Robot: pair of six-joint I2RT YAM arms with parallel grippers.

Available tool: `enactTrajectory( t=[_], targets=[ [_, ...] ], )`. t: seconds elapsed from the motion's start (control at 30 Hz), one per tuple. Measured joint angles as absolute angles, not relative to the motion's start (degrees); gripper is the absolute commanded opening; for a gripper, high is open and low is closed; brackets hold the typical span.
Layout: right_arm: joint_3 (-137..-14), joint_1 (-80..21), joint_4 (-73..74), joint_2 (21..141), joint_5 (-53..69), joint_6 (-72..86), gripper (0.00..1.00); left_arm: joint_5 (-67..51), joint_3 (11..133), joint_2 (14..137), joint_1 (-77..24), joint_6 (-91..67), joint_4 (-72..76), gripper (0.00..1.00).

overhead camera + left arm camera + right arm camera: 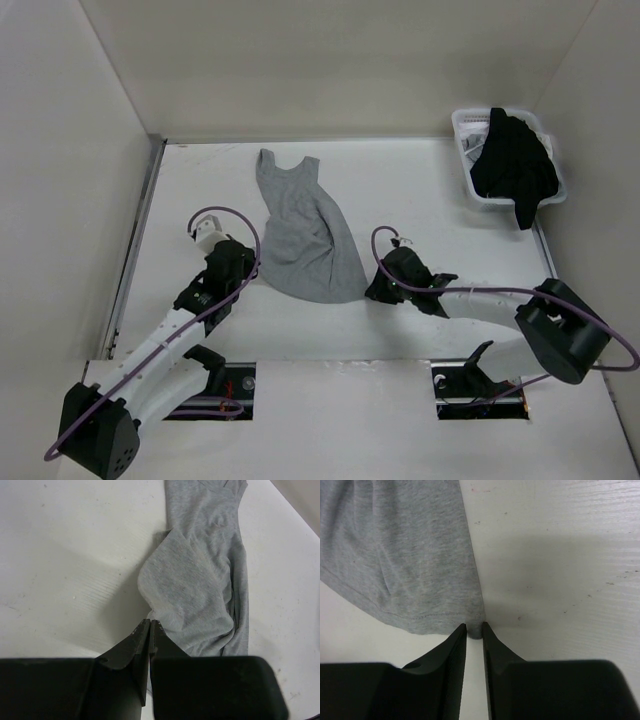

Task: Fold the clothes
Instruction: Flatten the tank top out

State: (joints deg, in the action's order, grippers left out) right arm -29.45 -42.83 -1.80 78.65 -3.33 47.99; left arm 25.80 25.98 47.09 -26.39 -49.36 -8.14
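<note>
Item: one light heather-grey sleeveless knit garment, thin and soft, is lying flat near the middle of the white table, its shoulder straps pointing to the far side and its flared hem to the near side, between the two arms. The left gripper is sitting at the hem's left corner with its jaws pressed together; a lobe of grey cloth is running up into the tips and casting a shadow, so it is judged to be pinching that corner. The right gripper is resting at the hem's right corner with its jaws standing narrowly apart, the stitched corner lying just in the gap and not yet clamped. Step in hand, as judged: securing both hem corners for a fold of hem toward straps. Handling notes: the right jaws are needing a full bite across the stitched edge before any lift, since the knit is likely to slip from a shallow pinch; both corners are best raised together, kept level and lightly taut, and carried low so the body is not dragging or bunching. Also present, well apart at the far right: a white plastic basket holding a black garment.
</note>
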Motion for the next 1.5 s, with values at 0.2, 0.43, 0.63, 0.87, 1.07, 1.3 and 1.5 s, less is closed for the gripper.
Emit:
enactTrajectory(
  t=[0.2, 0.43, 0.63, 0.87, 1.07, 1.3, 1.5],
  targets=[
    [-29.45, -42.83, -2.17, 79.11, -3.51, 48.49, 0.06, 25.63, 25.98, 47.27, -26.39, -48.86, -7.57, 0.01],
    [-31.05, -42.83, 1.56, 70.0, -8.93, 45.65, 0.0, 25.45, 29.17, 47.46, -26.37, -47.22, -7.64, 0.0],
    [-50.43, -43.42, 6.92, 53.45, -18.85, 34.46, 0.0, 26.79, 47.09, 47.37, -27.33, -43.72, -5.23, 0.0],
    [-83.0, -48.34, 8.08, 51.35, -29.41, 18.52, 0.0, 29.87, 66.02, 44.73, -31.66, -37.17, 4.12, 0.0],
    [-107.59, -49.98, 9.52, 58.24, -31.99, 7.44, 0.0, 31.22, 80.73, 47.81, -35.99, -27.81, 10.44, 0.0],
    [-119.9, -40.56, 12.67, 67.31, -27.42, 4.21, 0.0, 33.21, 89.34, 56.38, -36.14, -17.72, 14.57, 0.0],
    [-109.12, -25.5, 12.78, 73.49, -16.64, 11.31, 0.0, 33.69, 82.65, 65.56, -28.51, -18.24, 14.22, 0.0]
  ],
)
